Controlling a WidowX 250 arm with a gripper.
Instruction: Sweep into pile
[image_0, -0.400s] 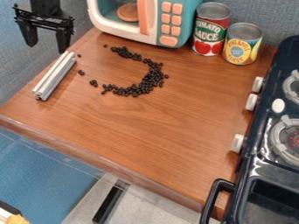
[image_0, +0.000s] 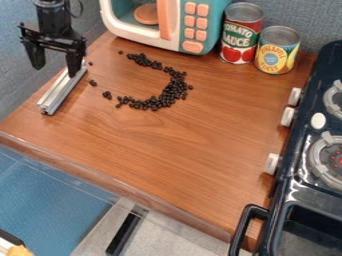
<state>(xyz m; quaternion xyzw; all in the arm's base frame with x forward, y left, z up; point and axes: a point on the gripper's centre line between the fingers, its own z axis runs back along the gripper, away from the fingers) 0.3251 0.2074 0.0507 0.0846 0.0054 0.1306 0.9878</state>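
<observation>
Brown wood grain is running across the surface (image_0: 187, 150), whose left edge is meeting a blue-grey wall (image_0: 17, 60) and whose front edge is slanting down toward the lower right. Along the left edge, a silver bar (image_0: 61, 94) is lying at a slant, its near end pointing toward the front edge. Black beans (image_0: 175, 90) are forming a curved band in the upper left half of the surface, the curve opening toward the bar, with a few strays lying in the gap between. Bare wood is stretching from the band to the front edge and over to the stove (image_0: 300, 185), which is bordering the right side. At the back, a toy microwave (image_0: 125, 31) and two cans (image_0: 277, 50) are standing behind the beans. The hand (image_0: 55, 71) is hanging at the upper left, its fingers spreading wide with nothing between them; one fingertip is overlapping the bar's far end in the view, and whether they are touching is staying unclear.
</observation>
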